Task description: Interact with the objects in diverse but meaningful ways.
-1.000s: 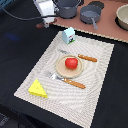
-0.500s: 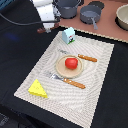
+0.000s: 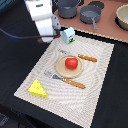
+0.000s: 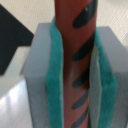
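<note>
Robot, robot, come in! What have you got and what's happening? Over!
Gripper shut on sausage, up over placemat's far corner. Tomato on plate, cheese on mat, carton close beside arm.

Placemat (image 3: 95,75) spans centre of frame. Plate (image 3: 62,71) sits mid-mat with tomato (image 3: 71,62) on it. Knife (image 3: 87,58) lies just upper right of plate; fork (image 3: 70,81) lies along its lower edge. Cheese (image 3: 37,89) at lower left of mat. Carton (image 3: 68,35) upright at mat's upper edge. Arm (image 3: 42,17) at upper left, beside carton. Pots (image 3: 80,10) along top.
</note>
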### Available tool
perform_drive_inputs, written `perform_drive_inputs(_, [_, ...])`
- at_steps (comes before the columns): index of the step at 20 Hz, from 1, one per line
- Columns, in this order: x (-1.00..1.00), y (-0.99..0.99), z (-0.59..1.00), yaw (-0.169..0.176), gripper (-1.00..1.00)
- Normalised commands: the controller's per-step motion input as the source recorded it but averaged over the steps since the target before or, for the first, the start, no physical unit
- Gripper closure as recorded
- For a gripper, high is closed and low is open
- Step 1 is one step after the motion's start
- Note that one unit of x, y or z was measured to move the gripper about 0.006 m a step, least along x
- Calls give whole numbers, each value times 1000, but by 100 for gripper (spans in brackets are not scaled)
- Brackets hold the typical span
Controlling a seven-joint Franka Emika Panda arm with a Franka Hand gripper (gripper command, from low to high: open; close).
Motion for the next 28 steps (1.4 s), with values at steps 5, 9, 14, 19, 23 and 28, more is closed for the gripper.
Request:
perform_drive_inputs(5, [613, -787, 5, 2, 100])
perform_drive_inputs(9, [721, -718, 109, 0, 100])
perform_drive_inputs(14, [633, -735, 19, 0, 100])
perform_drive_inputs(19, [167, -533, 43, 0, 100])
perform_drive_inputs(23, [199, -377, 630, -3, 100])
perform_drive_inputs(28, [547, -131, 982, -24, 100])
